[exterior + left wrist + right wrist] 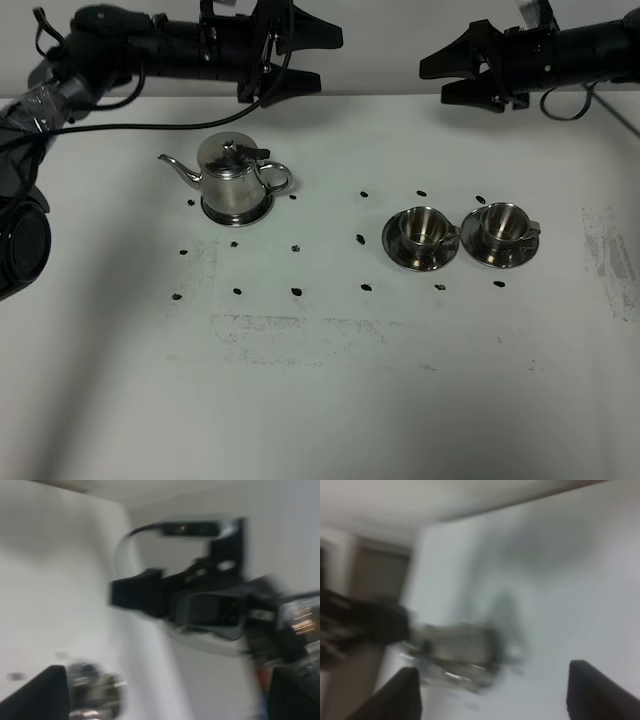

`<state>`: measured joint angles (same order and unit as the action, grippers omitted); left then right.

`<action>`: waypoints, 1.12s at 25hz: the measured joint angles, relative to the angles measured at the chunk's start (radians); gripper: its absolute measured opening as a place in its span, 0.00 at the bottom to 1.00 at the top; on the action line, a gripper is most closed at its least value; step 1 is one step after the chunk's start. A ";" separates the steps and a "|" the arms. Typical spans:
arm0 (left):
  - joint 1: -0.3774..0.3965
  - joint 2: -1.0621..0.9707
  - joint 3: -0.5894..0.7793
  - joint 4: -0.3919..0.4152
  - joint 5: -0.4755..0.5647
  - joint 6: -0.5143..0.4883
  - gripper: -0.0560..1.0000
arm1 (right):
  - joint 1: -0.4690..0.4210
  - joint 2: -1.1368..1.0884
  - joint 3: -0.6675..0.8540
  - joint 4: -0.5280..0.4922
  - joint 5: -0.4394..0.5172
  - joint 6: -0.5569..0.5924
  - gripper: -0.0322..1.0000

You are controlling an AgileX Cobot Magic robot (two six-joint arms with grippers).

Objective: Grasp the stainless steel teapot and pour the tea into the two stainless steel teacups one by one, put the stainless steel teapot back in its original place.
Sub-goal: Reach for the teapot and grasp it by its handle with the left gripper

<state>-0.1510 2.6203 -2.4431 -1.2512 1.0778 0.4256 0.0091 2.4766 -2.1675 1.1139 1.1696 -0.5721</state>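
The stainless steel teapot (235,178) is standing upright on its round steel base (262,213) at the left rear of the white counter (320,400). Its polished body is mirroring the room, its domed lid is carrying a small knob, its thin curved spout is pointing left and its loop handle is facing right. Small black marks (296,291) are ringing the base and dotting the counter around it. Well to the right, the two stainless steel teacups are sitting side by side, each upright on its own round saucer: the left cup (425,228) and the right cup (503,225), both with handles turned to the right and their saucers nearly touching. More black marks are circling this pair. Above the far edge of the counter, the left pincer (315,60) is hanging behind the teapot with its jaws spread apart and grasping nothing. The right pincer (435,82) is hovering behind the cups, likewise released, and pointing toward the left one. Both wrist views are heavily blurred. The left wrist view is showing its dark fingers (40,692) wide apart with a smeared steel shape near one of them, and the right wrist view is showing its fingers (400,695) less widely parted.
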 joint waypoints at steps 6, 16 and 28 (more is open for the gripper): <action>0.005 -0.003 -0.293 0.532 0.005 -0.256 0.77 | 0.048 -0.023 -0.159 -0.474 -0.014 0.162 0.60; 0.018 -0.199 -0.186 0.743 0.071 -0.234 0.70 | 0.108 -0.189 -0.180 -0.849 0.025 0.320 0.59; -0.121 -0.742 0.458 1.213 -0.115 -0.155 0.66 | 0.208 -0.628 0.400 -1.035 -0.167 0.376 0.53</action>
<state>-0.2722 1.8785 -1.9846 -0.0383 0.9631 0.2709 0.2169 1.8489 -1.7673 0.0785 1.0023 -0.1964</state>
